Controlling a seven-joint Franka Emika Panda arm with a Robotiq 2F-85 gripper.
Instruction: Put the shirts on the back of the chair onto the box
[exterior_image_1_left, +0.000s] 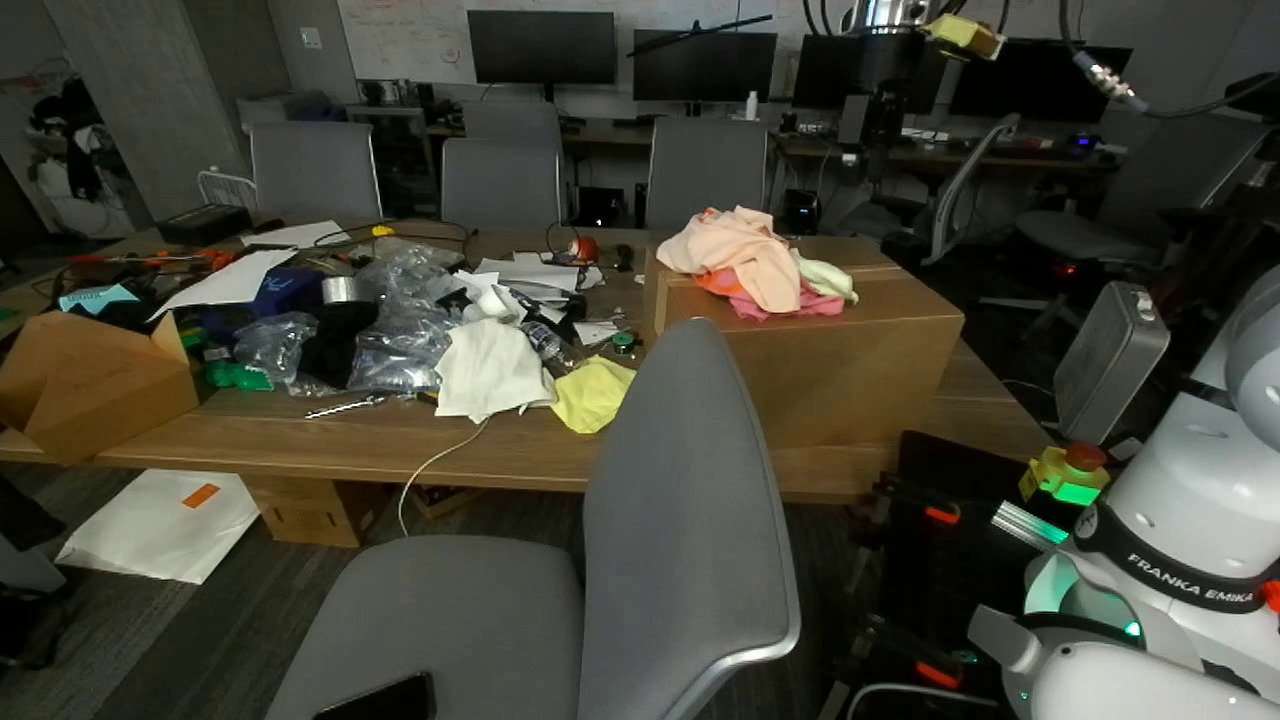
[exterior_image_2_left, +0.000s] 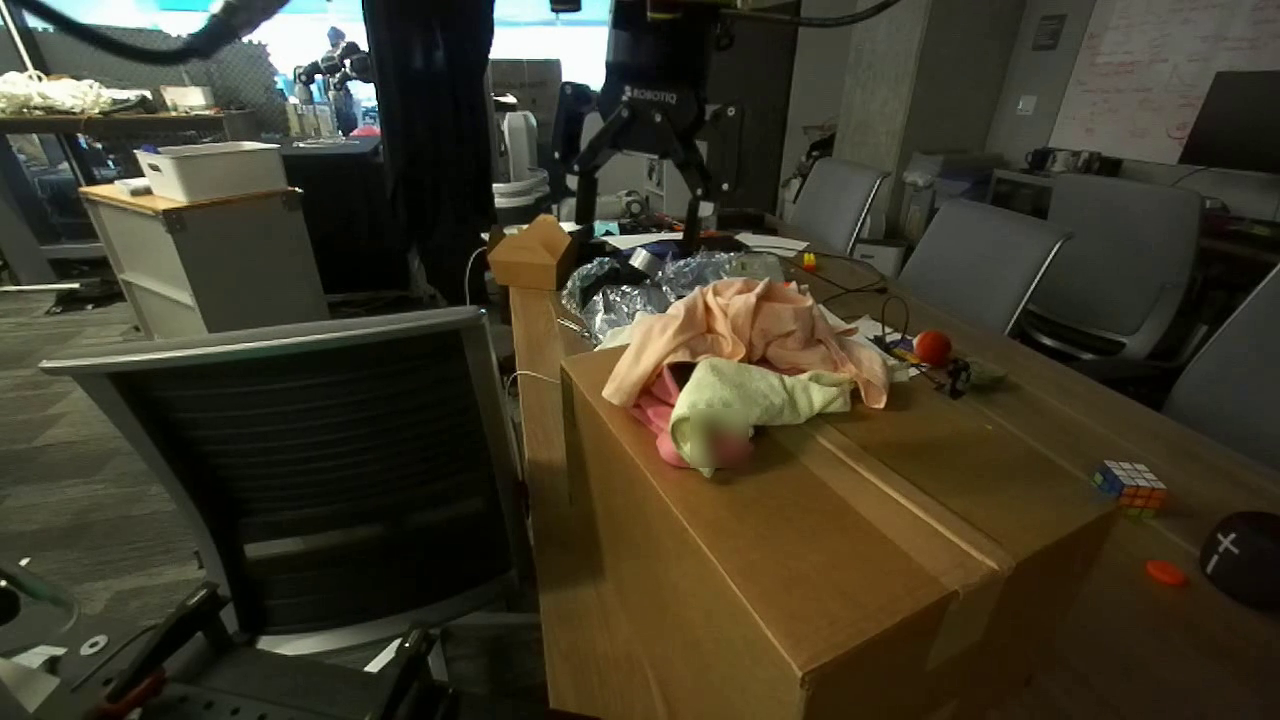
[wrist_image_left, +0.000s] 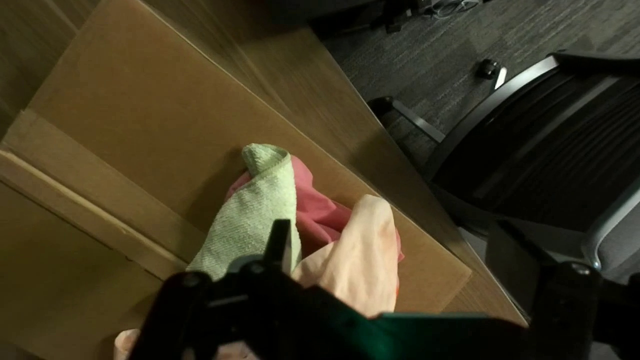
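A peach cloth (exterior_image_1_left: 735, 250) lies heaped on top of the cardboard box (exterior_image_1_left: 830, 375), over a pink cloth (exterior_image_2_left: 660, 415) with a light green cloth (exterior_image_2_left: 765, 392) beside it. The wrist view also shows the peach (wrist_image_left: 367, 255), pink (wrist_image_left: 320, 215) and green (wrist_image_left: 250, 215) cloths on the box top (wrist_image_left: 150, 95). The grey chair (exterior_image_1_left: 690, 520) stands beside the table with its back bare; its mesh side (exterior_image_2_left: 330, 460) shows too. My gripper (exterior_image_2_left: 640, 220) is open and empty, high above the box and apart from the cloths; the wrist view shows its fingers spread (wrist_image_left: 395, 245).
The table (exterior_image_1_left: 520, 450) carries a white cloth (exterior_image_1_left: 490, 370), a yellow cloth (exterior_image_1_left: 592, 394), plastic bags (exterior_image_1_left: 405, 320) and an open small box (exterior_image_1_left: 100, 385). A Rubik's cube (exterior_image_2_left: 1132, 485) and a black ball (exterior_image_2_left: 1245, 560) lie beside the large box. More chairs (exterior_image_1_left: 710, 175) stand behind.
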